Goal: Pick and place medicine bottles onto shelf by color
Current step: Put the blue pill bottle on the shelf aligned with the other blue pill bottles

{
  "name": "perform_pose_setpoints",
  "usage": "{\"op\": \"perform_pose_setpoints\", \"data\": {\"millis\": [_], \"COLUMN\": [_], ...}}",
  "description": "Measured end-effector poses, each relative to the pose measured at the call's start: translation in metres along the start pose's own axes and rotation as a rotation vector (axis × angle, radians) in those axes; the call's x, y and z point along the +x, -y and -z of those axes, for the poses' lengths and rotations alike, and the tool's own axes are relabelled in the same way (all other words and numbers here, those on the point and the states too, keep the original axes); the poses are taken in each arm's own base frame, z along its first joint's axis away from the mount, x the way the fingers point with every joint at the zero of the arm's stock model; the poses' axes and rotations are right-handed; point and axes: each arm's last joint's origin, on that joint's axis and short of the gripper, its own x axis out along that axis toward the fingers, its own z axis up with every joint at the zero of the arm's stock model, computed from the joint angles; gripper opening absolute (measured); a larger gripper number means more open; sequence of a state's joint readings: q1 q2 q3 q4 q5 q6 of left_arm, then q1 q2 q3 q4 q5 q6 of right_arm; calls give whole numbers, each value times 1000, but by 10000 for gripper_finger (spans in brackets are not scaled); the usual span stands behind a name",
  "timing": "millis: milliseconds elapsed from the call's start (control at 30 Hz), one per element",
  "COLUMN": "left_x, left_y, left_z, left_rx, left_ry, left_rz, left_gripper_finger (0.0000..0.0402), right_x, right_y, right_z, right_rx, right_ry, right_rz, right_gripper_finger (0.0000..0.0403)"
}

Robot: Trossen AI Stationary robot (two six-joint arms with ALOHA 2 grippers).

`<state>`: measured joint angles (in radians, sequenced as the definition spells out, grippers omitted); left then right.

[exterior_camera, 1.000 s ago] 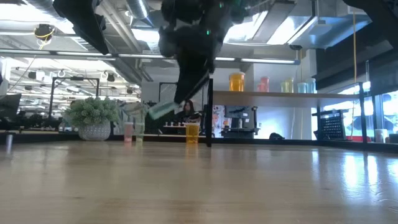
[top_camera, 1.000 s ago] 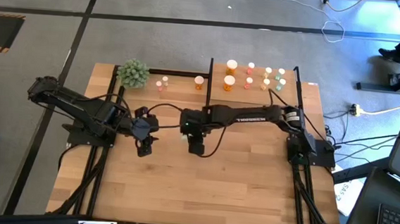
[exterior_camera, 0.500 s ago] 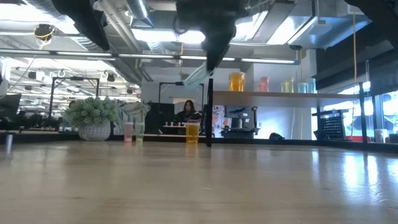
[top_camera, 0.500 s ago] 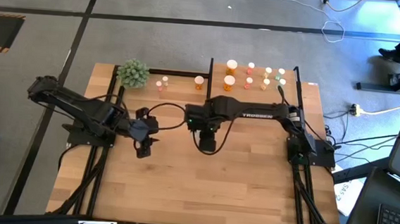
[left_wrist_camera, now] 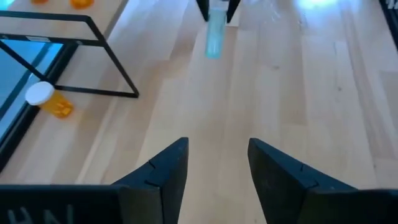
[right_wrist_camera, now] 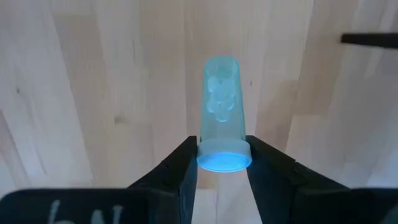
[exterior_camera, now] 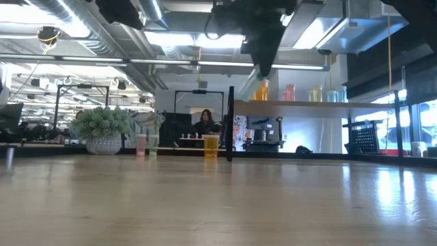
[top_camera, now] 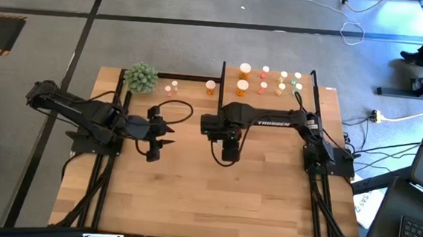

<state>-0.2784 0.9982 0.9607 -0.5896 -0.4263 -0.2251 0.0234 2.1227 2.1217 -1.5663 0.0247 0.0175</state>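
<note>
My right gripper [top_camera: 228, 151] hangs above the middle of the table, pointing straight down, shut on a pale blue-green medicine bottle [right_wrist_camera: 221, 112]. That bottle also shows in the left wrist view [left_wrist_camera: 214, 34]. My left gripper [top_camera: 160, 133] stands open to the left of it with nothing between its fingers [left_wrist_camera: 217, 149]. The shelf [top_camera: 302, 99] stands at the table's far edge. On its top board stand orange bottles [top_camera: 243, 86], pink ones [top_camera: 265, 72], yellowish ones [top_camera: 283, 77] and green ones [top_camera: 296, 81]. More bottles [top_camera: 211, 87] stand on their bases at table level to its left. My right gripper pinches the bottle's wide cap end [right_wrist_camera: 224, 160] between its two fingers. The fingers come from above, pointing down. The bottle hangs slanted below them, lifted clear of the table.
A green fuzzy plant ball [top_camera: 140, 77] sits at the far left corner. An orange bottle [left_wrist_camera: 53, 104] stands beside the shelf's black frame [left_wrist_camera: 112, 56]. Bare wooden tabletop [top_camera: 213, 201] spreads toward the near edge.
My right gripper has risen and gone toward the table's right edge, tipping until it points straight down. The bottle, slanted before, now hangs less slanted and higher above the table. My left gripper has risen a little and tipped up toward the right arm.
</note>
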Motion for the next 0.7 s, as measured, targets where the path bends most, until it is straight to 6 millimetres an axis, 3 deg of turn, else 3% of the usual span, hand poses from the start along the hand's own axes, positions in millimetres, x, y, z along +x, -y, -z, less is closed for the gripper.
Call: {"op": "perform_pose_setpoints", "data": {"millis": [267, 700], "left_x": [1, 8], "left_y": [-3, -19], "left_z": [-1, -34], "left_rx": [16, 25], "left_ry": [-1, 275], "left_rz": [-4, -49], "left_gripper_finger": [163, 163], "right_x": [-36, -128], "right_y": [-1, 11], "right_z": [20, 96], "right_rx": [-11, 183], "right_ry": [90, 375], "right_rz": [-20, 38], "right_gripper_finger": [124, 124]}}
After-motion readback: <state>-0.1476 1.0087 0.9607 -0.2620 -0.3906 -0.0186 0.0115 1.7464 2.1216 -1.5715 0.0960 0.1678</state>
